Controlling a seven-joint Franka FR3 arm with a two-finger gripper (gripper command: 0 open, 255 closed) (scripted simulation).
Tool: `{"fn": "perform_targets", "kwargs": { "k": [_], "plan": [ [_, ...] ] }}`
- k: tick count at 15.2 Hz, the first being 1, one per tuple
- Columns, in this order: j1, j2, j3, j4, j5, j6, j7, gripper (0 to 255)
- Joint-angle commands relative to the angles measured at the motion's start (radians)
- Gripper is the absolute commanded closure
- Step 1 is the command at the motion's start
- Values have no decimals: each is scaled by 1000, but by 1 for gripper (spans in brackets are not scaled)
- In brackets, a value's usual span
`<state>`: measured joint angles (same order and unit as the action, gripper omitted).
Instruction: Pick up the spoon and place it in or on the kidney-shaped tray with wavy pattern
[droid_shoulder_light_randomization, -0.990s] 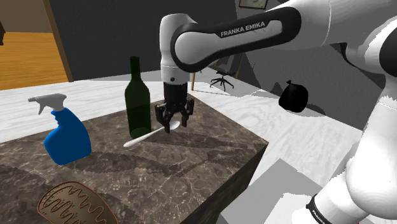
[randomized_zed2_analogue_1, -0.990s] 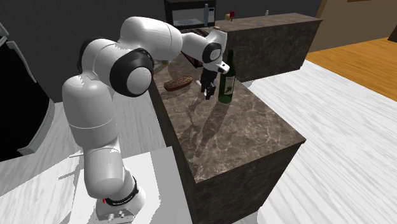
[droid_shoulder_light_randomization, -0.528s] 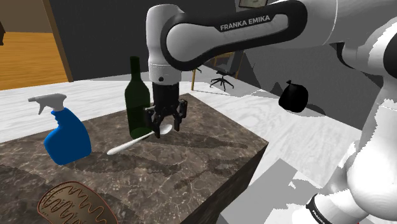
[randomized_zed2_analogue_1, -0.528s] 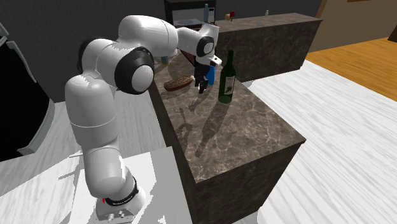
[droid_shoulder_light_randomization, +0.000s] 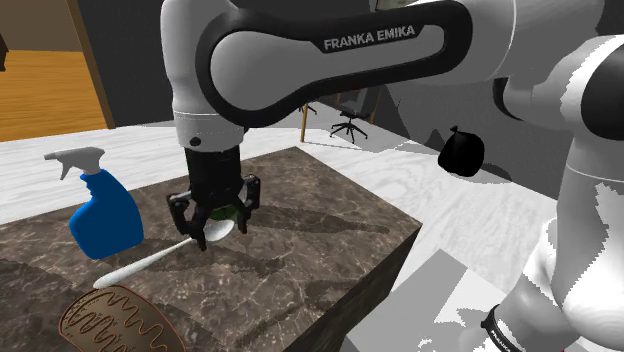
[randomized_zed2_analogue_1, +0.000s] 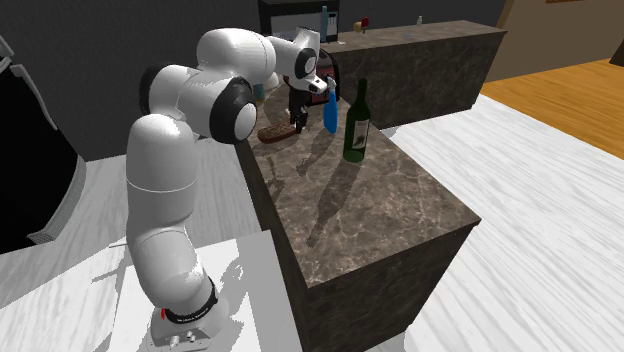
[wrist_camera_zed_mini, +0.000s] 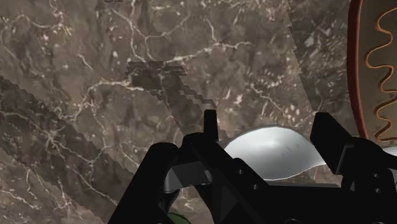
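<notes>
We see the gripper (droid_shoulder_light_randomization: 212, 230) pinching the spoon (droid_shoulder_light_randomization: 150, 258) by its bowl, above the counter (droid_shoulder_light_randomization: 320, 250). Since the earlier frame it has moved away from the bottle (randomized_zed2_analogue_1: 354, 122) toward the shoulder view's left. The spoon's handle now points down at the tray (droid_shoulder_light_randomization: 110, 320), near the spray bottle (droid_shoulder_light_randomization: 103, 215). The tray's rim (wrist_camera_zed_mini: 356, 76) appears just beside the fingers.

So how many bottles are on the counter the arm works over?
2: a blue spray bottle at the shoulder view's left, and a dark green wine bottle standing just behind the gripper that holds the spoon. The arm may hide others.
</notes>
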<state>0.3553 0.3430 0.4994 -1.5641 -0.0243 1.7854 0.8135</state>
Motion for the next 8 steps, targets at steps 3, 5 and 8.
{"fn": "perform_targets", "kwargs": {
  "k": [3, 5, 8],
  "plan": [
    [85, 84, 16, 112, -38, -27, 96, 255],
    [132, 133, 20, 183, -59, -48, 140, 255],
    [172, 179, 19, 224, -78, -43, 173, 255]
  ]
}}
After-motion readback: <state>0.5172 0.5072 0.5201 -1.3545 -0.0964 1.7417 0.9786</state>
